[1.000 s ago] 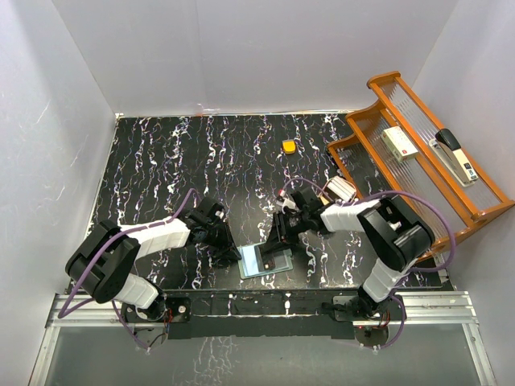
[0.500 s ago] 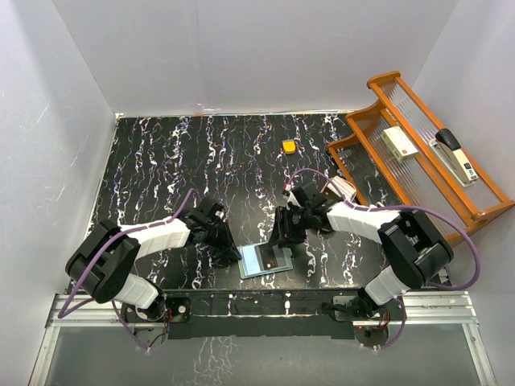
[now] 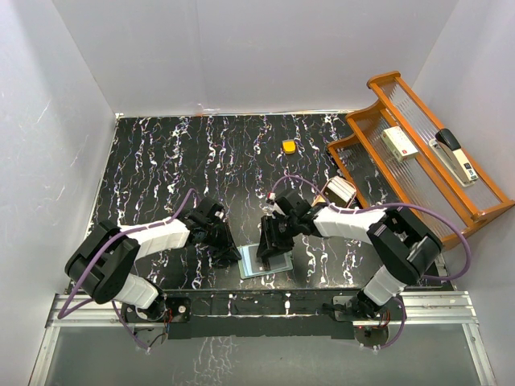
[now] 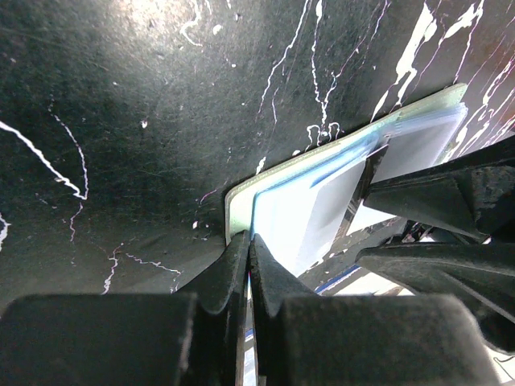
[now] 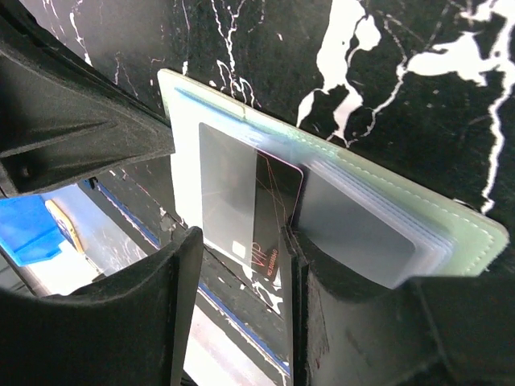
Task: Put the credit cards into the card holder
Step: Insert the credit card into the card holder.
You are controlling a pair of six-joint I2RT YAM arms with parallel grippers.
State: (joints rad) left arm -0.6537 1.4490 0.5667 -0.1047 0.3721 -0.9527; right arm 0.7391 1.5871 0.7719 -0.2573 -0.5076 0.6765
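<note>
Now we seat the dark card.
Left gripper pinches card holder; card lies between right gripper's parted jaws, hold unclear; push deeper.

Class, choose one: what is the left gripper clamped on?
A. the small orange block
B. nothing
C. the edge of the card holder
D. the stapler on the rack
C: the left wrist view shows the left gripper pinched shut on the edge of the card holder, while the right gripper's jaws are parted around a dark credit card at its pockets.
</note>
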